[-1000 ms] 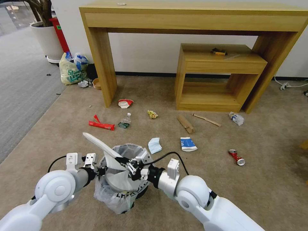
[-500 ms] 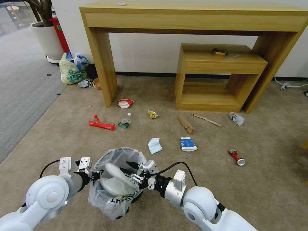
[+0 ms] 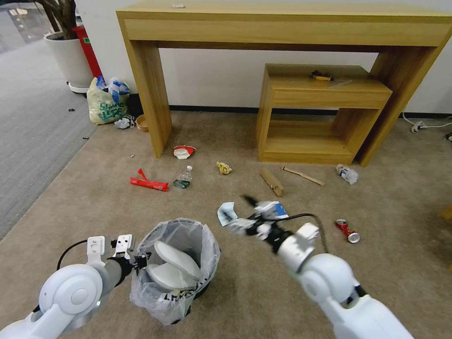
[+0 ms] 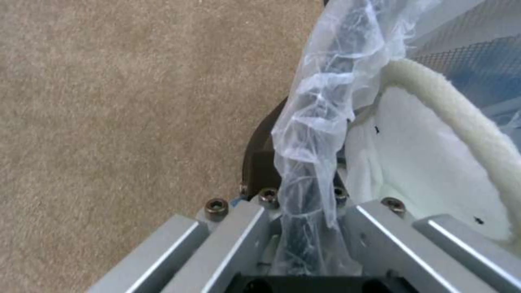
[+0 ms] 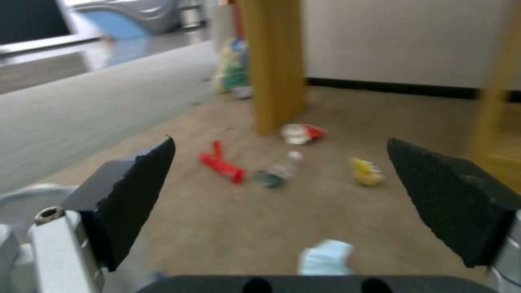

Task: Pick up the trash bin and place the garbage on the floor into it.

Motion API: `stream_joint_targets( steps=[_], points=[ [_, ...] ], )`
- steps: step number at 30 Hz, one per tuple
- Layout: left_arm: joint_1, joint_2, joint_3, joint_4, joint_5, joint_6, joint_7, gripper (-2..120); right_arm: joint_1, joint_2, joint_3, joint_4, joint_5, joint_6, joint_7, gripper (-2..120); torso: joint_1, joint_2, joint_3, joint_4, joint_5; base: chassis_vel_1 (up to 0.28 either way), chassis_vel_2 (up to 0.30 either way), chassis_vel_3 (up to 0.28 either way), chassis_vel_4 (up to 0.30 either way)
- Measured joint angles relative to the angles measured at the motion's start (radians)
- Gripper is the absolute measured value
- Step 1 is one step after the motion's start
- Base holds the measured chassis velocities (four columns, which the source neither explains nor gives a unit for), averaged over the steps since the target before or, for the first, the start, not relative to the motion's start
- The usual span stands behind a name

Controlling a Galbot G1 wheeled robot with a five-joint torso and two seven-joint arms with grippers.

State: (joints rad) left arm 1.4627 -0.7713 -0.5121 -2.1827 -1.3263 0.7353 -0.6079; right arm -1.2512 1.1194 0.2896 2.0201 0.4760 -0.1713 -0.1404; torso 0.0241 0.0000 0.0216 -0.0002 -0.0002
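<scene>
Since half a second ago our right gripper [image 3: 240,212] has left the trash bin [image 3: 175,268] and swung out over the floor [image 3: 400,263]; we note its slipper is no longer held. Both white slippers [image 3: 176,263] now lie inside the bin, one stacked on the other, resting against the clear liner bag [image 3: 212,254].

Left gripper [image 3: 141,258]: clamped on the bin's rim on the side facing that arm. In the left wrist view we see liner plastic [image 4: 312,134] bunched and running down between its jaws, with the dark rim edge [image 4: 260,162] just beyond and a slipper's [image 4: 434,162] fuzzy edge directly beside.

Right gripper, in its own wrist view [image 5: 282,191]: jaws spread wide, black pads [image 5: 138,195] well apart, nothing between them. It hangs well above the blue mask [image 5: 325,256], which sits directly below and ahead of the pads. In the head view the gripper overlaps the mask [image 3: 225,213] and the carton [image 3: 278,209]; it touches neither.

Beyond the right gripper, on the floor: red wrapper [image 3: 149,182], a plastic bottle [image 3: 183,177], a yellow scrap [image 3: 224,167], a red-and-white crumpled piece [image 3: 183,151]. To its right: cardboard piece [image 3: 272,182], wooden stick [image 3: 302,175], second bottle [image 3: 347,173], red can [image 3: 347,231] nearest.
</scene>
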Motion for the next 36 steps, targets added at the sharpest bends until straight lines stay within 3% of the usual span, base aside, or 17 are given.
stream_joint_targets(
  steps=[8, 18, 36],
  points=[
    [0.027, -0.030, -0.056, 0.005, 0.009, 0.000, 0.014, 0, -0.078, 0.025, 0.079, -0.048, -0.035, 0.057, 0.055, 100, 0.000, 0.000, 0.000, 0.0000, -0.0002, 0.000, 0.000, 0.000, 0.000],
    [0.030, -0.054, -0.052, -0.003, 0.031, 0.000, 0.050, 0, -0.035, 0.069, 0.059, -0.095, -0.056, 0.067, 0.096, 100, 0.000, 0.000, 0.000, 0.0001, -0.0002, 0.000, 0.000, 0.000, 0.000],
    [0.034, -0.070, -0.047, 0.004, 0.076, 0.000, 0.087, 0, -0.021, 0.071, 0.049, -0.113, -0.053, 0.047, 0.108, 100, 0.000, 0.000, 0.000, 0.0001, -0.0002, -0.044, 0.043, 0.045, -0.046]
  ],
)
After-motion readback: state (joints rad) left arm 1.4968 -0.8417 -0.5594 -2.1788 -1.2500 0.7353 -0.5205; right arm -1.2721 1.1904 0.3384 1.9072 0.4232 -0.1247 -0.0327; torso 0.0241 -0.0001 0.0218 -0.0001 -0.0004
